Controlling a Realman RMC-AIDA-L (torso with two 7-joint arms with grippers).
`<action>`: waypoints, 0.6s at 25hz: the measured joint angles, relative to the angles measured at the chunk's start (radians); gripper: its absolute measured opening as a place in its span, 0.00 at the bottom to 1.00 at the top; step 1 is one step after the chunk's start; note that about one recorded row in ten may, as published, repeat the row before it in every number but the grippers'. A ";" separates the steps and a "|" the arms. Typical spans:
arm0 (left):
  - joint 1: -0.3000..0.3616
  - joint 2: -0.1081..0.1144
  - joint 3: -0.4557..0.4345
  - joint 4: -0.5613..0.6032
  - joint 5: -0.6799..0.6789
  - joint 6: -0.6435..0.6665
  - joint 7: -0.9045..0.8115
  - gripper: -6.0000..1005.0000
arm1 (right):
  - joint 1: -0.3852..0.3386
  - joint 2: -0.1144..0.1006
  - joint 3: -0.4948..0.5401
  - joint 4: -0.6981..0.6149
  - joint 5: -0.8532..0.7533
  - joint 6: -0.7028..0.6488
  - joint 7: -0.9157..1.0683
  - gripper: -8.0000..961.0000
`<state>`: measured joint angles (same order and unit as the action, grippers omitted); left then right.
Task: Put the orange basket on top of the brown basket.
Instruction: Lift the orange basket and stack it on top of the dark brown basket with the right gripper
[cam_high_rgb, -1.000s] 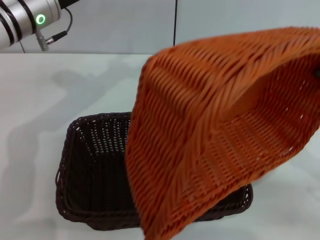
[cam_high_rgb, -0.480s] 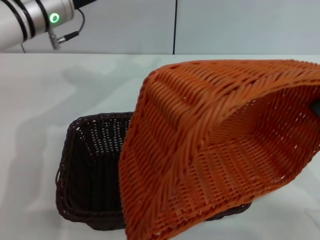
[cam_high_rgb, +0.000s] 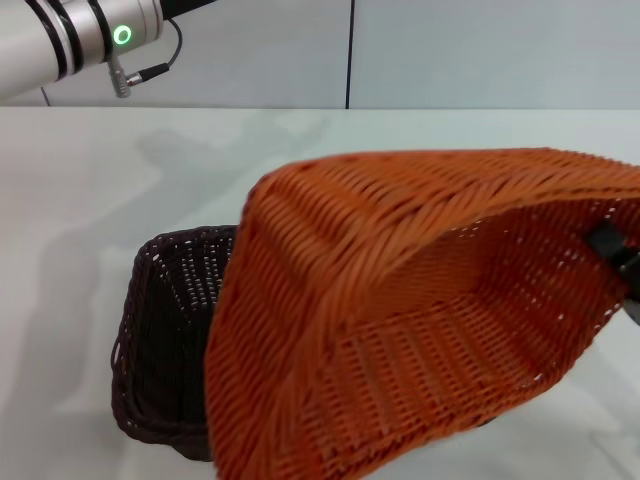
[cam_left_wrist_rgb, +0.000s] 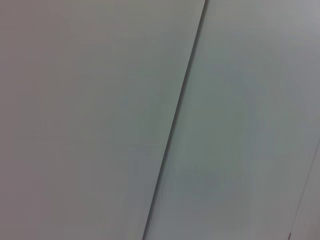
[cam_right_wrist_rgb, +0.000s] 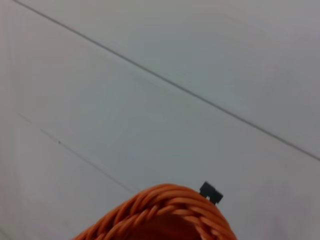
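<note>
Got my right gripper (cam_high_rgb: 622, 262) opening on the orange basket's (cam_high_rgb: 400, 320) rim, with it still tilted in the air right over the brown basket (cam_high_rgb: 160, 340). Left arm (cam_high_rgb: 70, 40) is parked up behind it.

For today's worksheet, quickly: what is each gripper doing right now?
Left gripper: out of view; only its arm shows, raised at the far left.
Right gripper: opening to let go of the orange basket, still tilted above the brown basket.

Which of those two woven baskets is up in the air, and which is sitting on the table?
The orange basket is lifted and tilted, with the right pincer opening at its right rim. The brown basket sits flat on the table.
</note>
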<state>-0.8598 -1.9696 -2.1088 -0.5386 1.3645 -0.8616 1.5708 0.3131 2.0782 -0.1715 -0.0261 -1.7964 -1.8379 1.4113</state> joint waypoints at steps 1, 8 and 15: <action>-0.002 0.000 0.002 0.002 0.000 0.000 0.000 0.71 | 0.005 0.000 0.000 0.001 -0.006 0.004 0.000 0.25; -0.011 0.001 0.012 0.007 0.000 0.000 0.000 0.71 | 0.024 -0.001 -0.001 0.011 -0.030 0.019 0.001 0.34; -0.012 -0.001 0.012 0.009 -0.001 0.003 0.000 0.71 | 0.025 -0.008 -0.001 -0.013 -0.036 0.017 0.036 0.49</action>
<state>-0.8717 -1.9709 -2.0968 -0.5298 1.3634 -0.8587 1.5708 0.3380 2.0705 -0.1722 -0.0393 -1.8328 -1.8210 1.4468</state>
